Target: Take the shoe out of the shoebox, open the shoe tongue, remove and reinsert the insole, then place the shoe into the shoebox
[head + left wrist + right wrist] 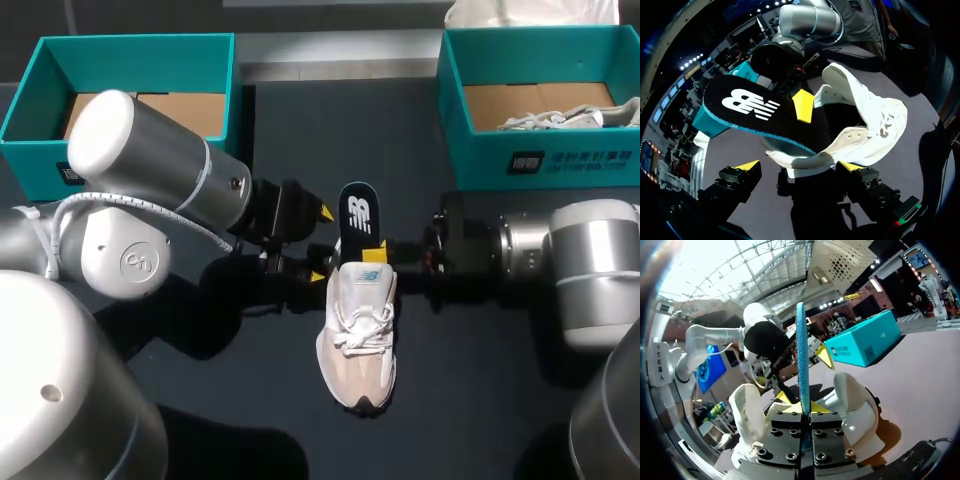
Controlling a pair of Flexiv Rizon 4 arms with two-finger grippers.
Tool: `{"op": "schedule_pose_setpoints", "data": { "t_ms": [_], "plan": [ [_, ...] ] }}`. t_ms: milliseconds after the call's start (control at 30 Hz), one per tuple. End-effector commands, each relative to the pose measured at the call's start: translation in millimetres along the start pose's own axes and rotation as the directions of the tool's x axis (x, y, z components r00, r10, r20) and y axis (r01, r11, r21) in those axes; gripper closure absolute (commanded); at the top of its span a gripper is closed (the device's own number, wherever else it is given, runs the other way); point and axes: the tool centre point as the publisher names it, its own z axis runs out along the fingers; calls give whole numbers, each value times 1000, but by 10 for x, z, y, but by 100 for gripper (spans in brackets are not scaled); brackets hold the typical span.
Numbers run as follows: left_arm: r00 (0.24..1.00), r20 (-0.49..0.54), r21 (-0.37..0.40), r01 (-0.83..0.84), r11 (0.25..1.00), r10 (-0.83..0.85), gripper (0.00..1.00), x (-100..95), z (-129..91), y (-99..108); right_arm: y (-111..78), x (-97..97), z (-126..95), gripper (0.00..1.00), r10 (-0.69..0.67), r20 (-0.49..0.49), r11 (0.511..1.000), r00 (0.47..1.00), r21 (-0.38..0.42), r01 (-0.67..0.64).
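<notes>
Dark surface, both arms meeting at its middle. The right gripper, pinched shut on the black insole, holds it upright with the logo end raised above the collar of the pale shoe, apparently so the lower end can slide along the shoe's interior. The shoe rests on its sole, toe toward the near edge. The left gripper, spread wide, hovers empty just to the left of the heel. The left shoebox and right shoebox, both teal, stand well apart at the far corners.
</notes>
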Motion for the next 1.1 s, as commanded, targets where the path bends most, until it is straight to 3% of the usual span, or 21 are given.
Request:
{"op": "schedule_pose_setpoints", "data": {
  "t_ms": [33, 67, 133, 400, 633, 733, 900, 1100],
  "plan": [
    [1000, 2, 0, -1, 1000, 1, 0, 12, 5, 3, 81, 23, -38, 89, -11, 11, 1000, 1000, -18, 12],
    [1000, 2, 0, -1, 1000, 1, 0, 12, 5, 3, 118, 19, -43, 82, -18, 14, 999, 1000, -30, 18],
    [1000, 2, 0, -1, 1000, 1, 0, 12, 5, 3, 192, 10, -50, 77, -28, 16, 999, 999, -42, 29],
    [1000, 2, 0, -1, 1000, 1, 0, 12, 5, 3, 391, 9, -44, 79, -48, 10, 996, 999, -77, 49],
    [1000, 2, 0, -1, 1000, 1, 0, 12, 5, 3, 360, -34, -35, 80, -20, 17, 998, 1000, -67, 22],
    [1000, 2, 0, -1, 1000, 1, 0, 12, 5, 3, 351, -21, -34, 65, -17, 20, 998, 1000, -64, 18],
    [1000, 2, 0, -1, 1000, 1, 0, 12, 5, 3, 337, -20, -20, 56, -17, 31, 998, 999, -62, 19],
    [1000, 2, 0, -1, 1000, 1, 0, 12, 5, 3, 304, -44, 26, 60, -12, 4, 998, 1000, -60, 12]
  ]
}}
